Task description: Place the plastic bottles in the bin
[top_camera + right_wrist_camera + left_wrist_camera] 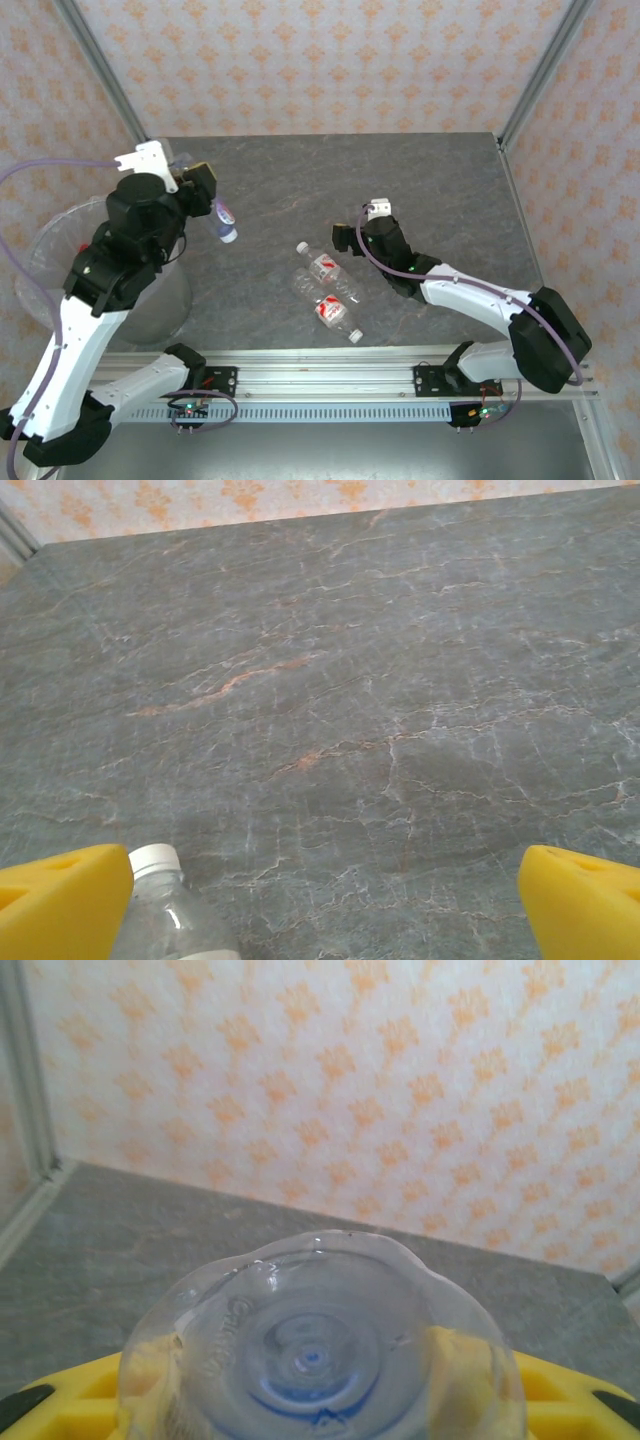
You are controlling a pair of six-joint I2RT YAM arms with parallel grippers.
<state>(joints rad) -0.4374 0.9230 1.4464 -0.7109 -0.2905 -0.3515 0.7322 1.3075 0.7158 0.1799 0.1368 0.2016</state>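
Bin [40,270]: stood far left, under the left arm.
Left gripper [208,192]: clamped on a purple-label bottle [227,222], which is held beyond the rim and should be carried over the opening before release.
Table bottles [325,268]: two, laid mid-table.
Right gripper [350,235]: spread wide, nothing held.

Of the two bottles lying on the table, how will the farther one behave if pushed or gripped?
The clear plastic bottle with red-white label lies on its side on the smooth grey table, so a push would probably roll it. It looks empty and thin-walled: likely light, and apt to dent under a firm squeeze.
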